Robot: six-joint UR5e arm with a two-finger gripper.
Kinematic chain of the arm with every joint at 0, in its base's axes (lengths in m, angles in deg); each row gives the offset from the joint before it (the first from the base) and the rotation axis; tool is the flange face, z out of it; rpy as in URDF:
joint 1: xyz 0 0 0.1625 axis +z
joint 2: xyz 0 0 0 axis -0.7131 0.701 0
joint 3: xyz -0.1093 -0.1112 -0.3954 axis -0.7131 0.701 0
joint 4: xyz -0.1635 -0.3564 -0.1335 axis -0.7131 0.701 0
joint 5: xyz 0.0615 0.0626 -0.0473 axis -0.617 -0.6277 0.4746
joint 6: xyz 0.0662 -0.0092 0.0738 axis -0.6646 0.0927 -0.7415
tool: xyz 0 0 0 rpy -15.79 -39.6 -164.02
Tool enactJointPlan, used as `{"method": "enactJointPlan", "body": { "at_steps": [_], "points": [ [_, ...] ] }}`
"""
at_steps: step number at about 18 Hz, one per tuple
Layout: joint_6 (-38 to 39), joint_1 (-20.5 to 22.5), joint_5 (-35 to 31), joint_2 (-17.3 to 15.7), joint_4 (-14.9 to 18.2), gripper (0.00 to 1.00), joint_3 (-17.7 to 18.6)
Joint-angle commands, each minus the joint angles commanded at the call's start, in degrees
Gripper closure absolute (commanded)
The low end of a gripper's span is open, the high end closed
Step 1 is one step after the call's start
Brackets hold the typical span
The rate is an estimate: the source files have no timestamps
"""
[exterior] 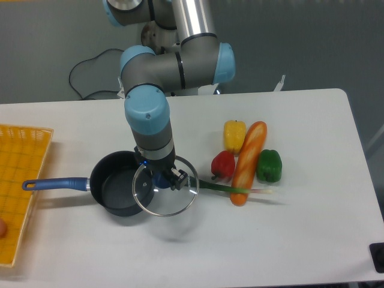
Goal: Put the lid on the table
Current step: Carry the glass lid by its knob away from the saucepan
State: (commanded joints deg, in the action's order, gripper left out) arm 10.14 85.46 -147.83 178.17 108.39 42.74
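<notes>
Lid first: we see the round clear glass disc with its thin silver rim held level under our hand, partly over the right edge of the dark saucepan and partly out past it over the white tabletop. A soft shadow lies on the tabletop below and a little to the right of the lid, so we read the lid as raised rather than resting on the surface. Our hand comes straight down onto the middle of the lid and its fingers are pinched on the small blue knob there; the knob is mostly hidden by the fingers.

In this single fixed view, the saucepan stands open, its blue handle pointing left toward the yellow woven tray at the left edge of the tabletop. To the right of the lid lie the vegetables in a loose group: a red pepper just beside the lid's rim, a yellow pepper behind it, a long orange baguette-like loaf lying lengthways, and a green pepper on its far side. A thin green stalk runs from near the lid's rim over the loaf. Our grey and light-blue arm reaches down from the back of the tabletop.
</notes>
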Motion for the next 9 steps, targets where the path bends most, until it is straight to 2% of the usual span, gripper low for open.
{"method": "enactJointPlan", "body": {
  "at_steps": [7, 9],
  "points": [
    [-0.36, 1.41, 0.00, 0.26, 0.00, 0.48, -0.26],
    [-0.36, 2.28, 0.09, 1.23, 0.00, 0.48, -1.75]
  ]
}}
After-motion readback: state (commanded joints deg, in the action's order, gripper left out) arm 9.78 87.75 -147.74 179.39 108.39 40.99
